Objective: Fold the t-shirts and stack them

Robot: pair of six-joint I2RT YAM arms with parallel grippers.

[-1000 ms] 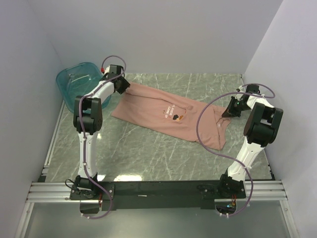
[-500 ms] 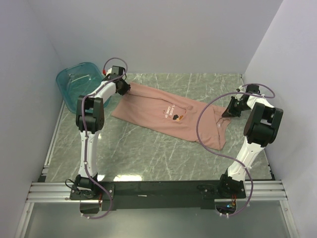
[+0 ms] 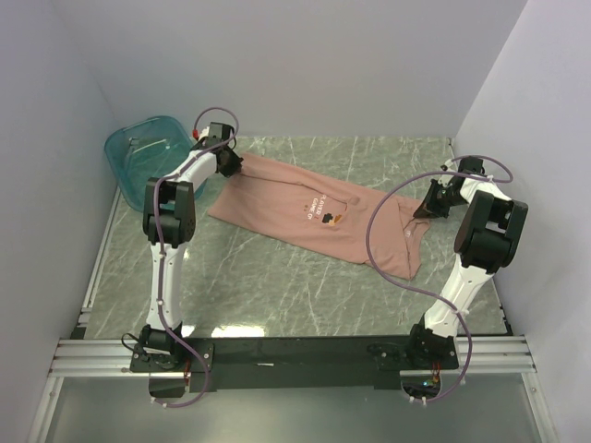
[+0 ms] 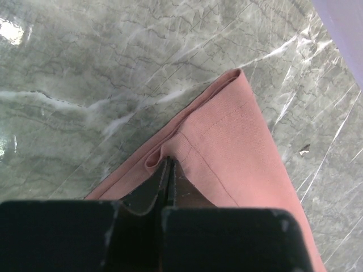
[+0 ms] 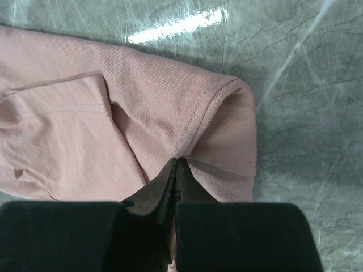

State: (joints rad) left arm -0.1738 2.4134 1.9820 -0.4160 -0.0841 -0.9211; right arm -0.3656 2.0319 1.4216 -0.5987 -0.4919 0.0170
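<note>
The dusty-pink t-shirt (image 3: pixel 314 214) lies stretched across the table, its small chest graphic facing up. My left gripper (image 3: pixel 233 162) is shut on the shirt's far-left hemmed corner; the left wrist view shows the jaws closed on a pinch of pink cloth (image 4: pixel 227 141). My right gripper (image 3: pixel 425 208) is shut on the shirt's right end; the right wrist view shows the jaws closed on a bunched fold beside a stitched hem (image 5: pixel 170 113). Both held ends sit low at the table.
A translucent teal tub (image 3: pixel 148 152) stands at the back left, just beyond my left arm. The marble table (image 3: pixel 277 286) is walled at the back and both sides. A metal rail runs along the near edge.
My left gripper has closed on its corner of the shirt. The right arm and the shirt's shape look the same.
</note>
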